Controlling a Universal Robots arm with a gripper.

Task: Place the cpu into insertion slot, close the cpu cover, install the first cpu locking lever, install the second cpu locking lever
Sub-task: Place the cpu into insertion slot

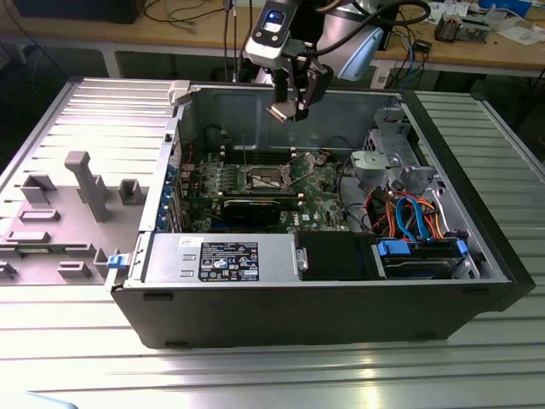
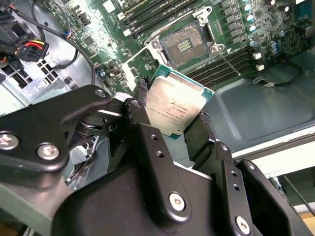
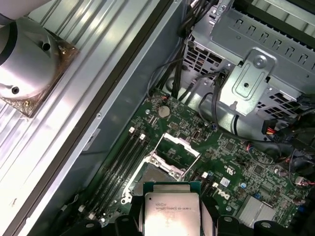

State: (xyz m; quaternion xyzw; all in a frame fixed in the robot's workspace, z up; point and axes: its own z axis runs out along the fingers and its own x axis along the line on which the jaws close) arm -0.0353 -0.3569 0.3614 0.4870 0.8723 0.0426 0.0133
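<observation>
Above, claw (image 1: 290, 111) gripping cpu (image 2: 176, 104), ribbed metal table (image 1: 255, 379), workbench (image 1: 509, 53) behind

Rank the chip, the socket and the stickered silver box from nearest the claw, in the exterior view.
1. The cpu, held in the gripper.
2. The insertion slot, below it on the board.
3. The silver box, along the case's near wall.

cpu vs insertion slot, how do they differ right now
The cpu has a dull silver top; the insertion slot has a dark centre in a metal rim. The cpu is held in the pincer above the motherboard; the insertion slot sits on it, empty and uncovered. Both are square.
</observation>
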